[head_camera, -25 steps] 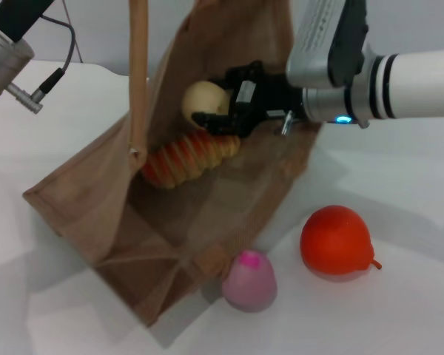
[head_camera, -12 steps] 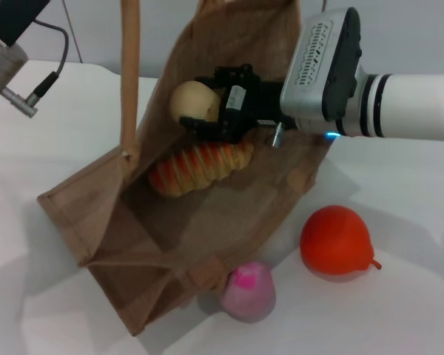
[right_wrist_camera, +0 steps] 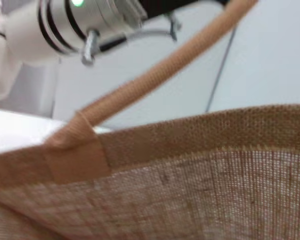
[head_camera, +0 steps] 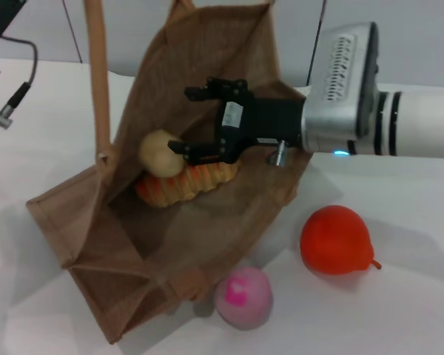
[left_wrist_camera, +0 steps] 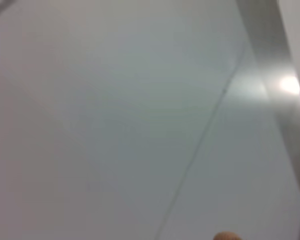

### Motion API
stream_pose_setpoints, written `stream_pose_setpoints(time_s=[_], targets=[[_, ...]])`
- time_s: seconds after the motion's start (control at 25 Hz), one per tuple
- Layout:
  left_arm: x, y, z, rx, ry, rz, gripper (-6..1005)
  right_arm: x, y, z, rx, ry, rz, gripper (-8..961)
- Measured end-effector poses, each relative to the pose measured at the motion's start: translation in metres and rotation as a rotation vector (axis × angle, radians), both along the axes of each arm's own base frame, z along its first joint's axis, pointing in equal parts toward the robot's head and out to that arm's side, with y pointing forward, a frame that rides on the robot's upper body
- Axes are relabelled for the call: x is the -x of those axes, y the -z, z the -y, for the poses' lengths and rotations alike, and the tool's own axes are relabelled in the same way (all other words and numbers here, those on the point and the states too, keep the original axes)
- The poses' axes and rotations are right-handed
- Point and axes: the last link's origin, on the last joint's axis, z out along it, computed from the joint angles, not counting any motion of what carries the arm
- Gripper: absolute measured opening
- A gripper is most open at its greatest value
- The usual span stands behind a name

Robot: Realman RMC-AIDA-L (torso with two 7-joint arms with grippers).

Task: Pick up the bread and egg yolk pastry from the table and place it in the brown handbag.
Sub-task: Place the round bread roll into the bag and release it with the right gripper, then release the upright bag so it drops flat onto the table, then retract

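The brown handbag point(head_camera: 207, 214) lies tilted on the table with its mouth open, one tan handle point(head_camera: 96, 81) pulled straight up. The bread point(head_camera: 179, 185) lies inside it. The egg yolk pastry point(head_camera: 159, 153) rests on top of the bread. My right gripper point(head_camera: 183, 120) reaches into the bag's mouth, open and empty, its lower finger just beside the pastry. The right wrist view shows the bag's woven wall point(right_wrist_camera: 200, 170) and the handle point(right_wrist_camera: 155, 75) rising toward my left arm's wrist point(right_wrist_camera: 85, 20). In the head view only the edge of my left arm's wrist and its cable show, at the top left.
An orange-red pear-shaped fruit point(head_camera: 336, 240) sits on the white table to the right of the bag. A pink ball point(head_camera: 242, 297) sits against the bag's front corner. The left wrist view shows only a pale wall.
My right gripper has opened and let go of the pastry, which now lies on the bread inside the bag. The bag and its raised handle have shifted to the left.
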Motion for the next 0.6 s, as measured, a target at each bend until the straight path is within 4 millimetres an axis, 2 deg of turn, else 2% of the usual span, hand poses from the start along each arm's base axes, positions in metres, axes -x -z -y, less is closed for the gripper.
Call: stream_pose_setpoints(time_s=[0.12, 0.24, 0.48, 0.6], targets=[[0.013, -0.004, 0.004, -0.029, -0.053, 0.008, 205, -0.005, -0.006, 0.004, 0.013, -0.01, -0.029, 890], [0.022, -0.007, 0.005, -0.048, -0.094, 0.002, 206, -0.019, -0.019, 0.011, 0.023, -0.017, -0.082, 889], [0.036, -0.005, 0.004, -0.065, -0.176, -0.027, 208, -0.071, -0.068, 0.038, -0.03, -0.021, -0.228, 888], [0.042, -0.001, 0.004, -0.073, -0.212, -0.065, 208, -0.09, -0.09, 0.05, -0.089, 0.004, -0.308, 887]])
